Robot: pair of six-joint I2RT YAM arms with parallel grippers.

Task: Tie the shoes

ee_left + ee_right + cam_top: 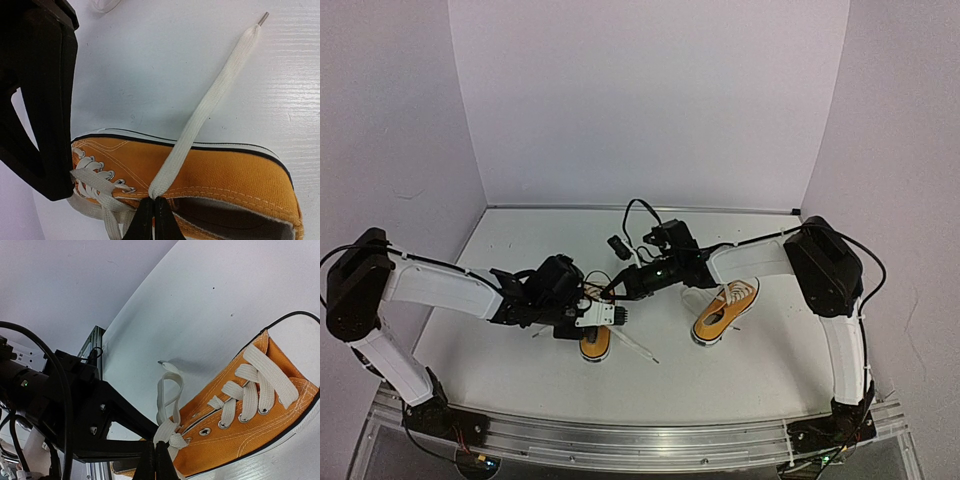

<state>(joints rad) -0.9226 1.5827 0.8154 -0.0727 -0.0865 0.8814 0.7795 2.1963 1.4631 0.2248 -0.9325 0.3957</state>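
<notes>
Clenched at the bottom edge of the left wrist view, the left claw (153,206) pinches a flat white lace strand (200,112). The strand runs across the side of an orange shoe (230,170) towards the upper right (its tip lies on the white desk (150,60)). At the bottom of its own view the right claw (160,450), also shut tight, grips a bunched lace loop (168,390) beside the top eyelets. Seen from above, both claws meet over this shoe at centre frame; the second shoe (725,310) lies to its right, apart.
</notes>
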